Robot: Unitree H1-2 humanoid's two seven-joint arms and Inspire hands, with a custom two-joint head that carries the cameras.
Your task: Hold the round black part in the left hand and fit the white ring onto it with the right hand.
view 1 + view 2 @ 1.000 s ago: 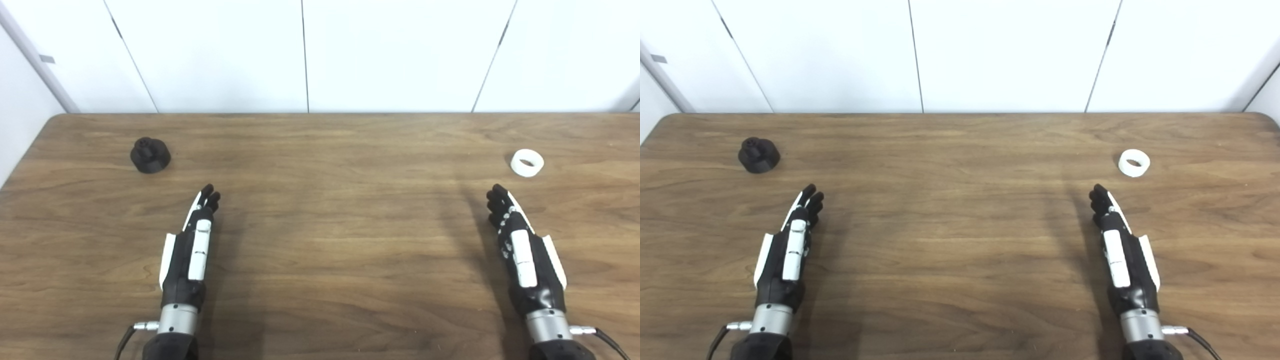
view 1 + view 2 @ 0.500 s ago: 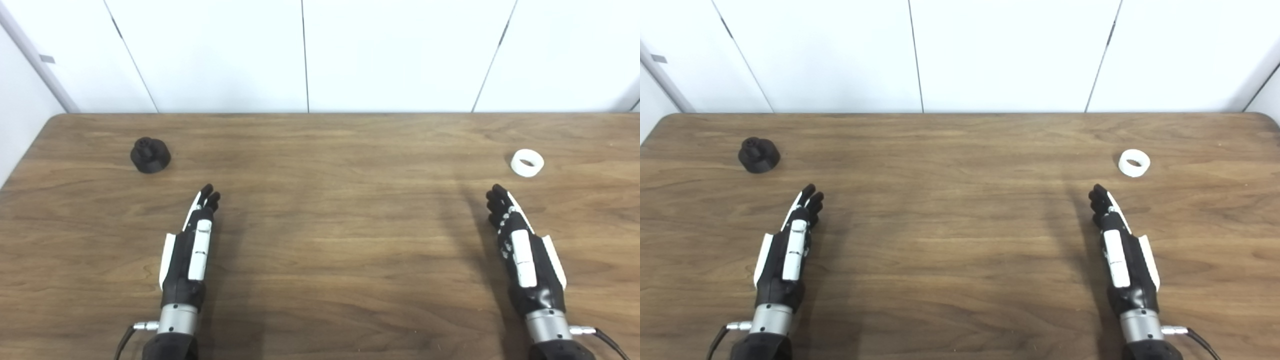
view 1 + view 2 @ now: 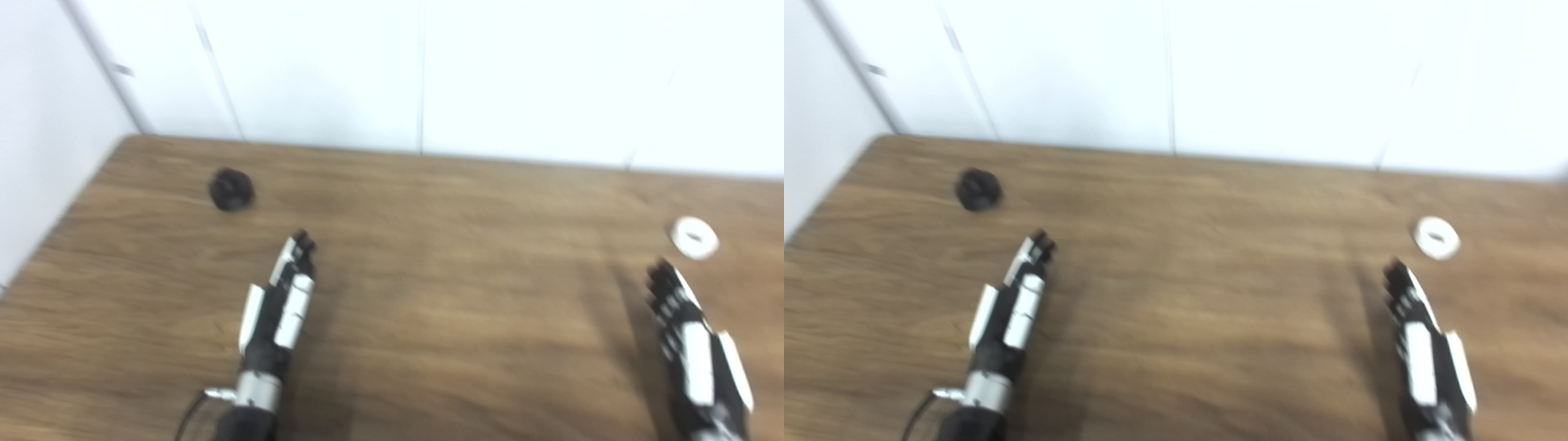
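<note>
Both views blurred. Round black part [image 3: 231, 190] sits on the wooden desk [image 3: 441, 294] in the upper left of the frame, well apart from the white ring [image 3: 694, 237] at far right. Left robot hand [image 3: 283, 294], lower left, is extended flat, fingers straight, holding nothing. Right robot hand [image 3: 692, 343], lower right, likewise outstretched and empty, fingertips near the ring but not touching it.
</note>
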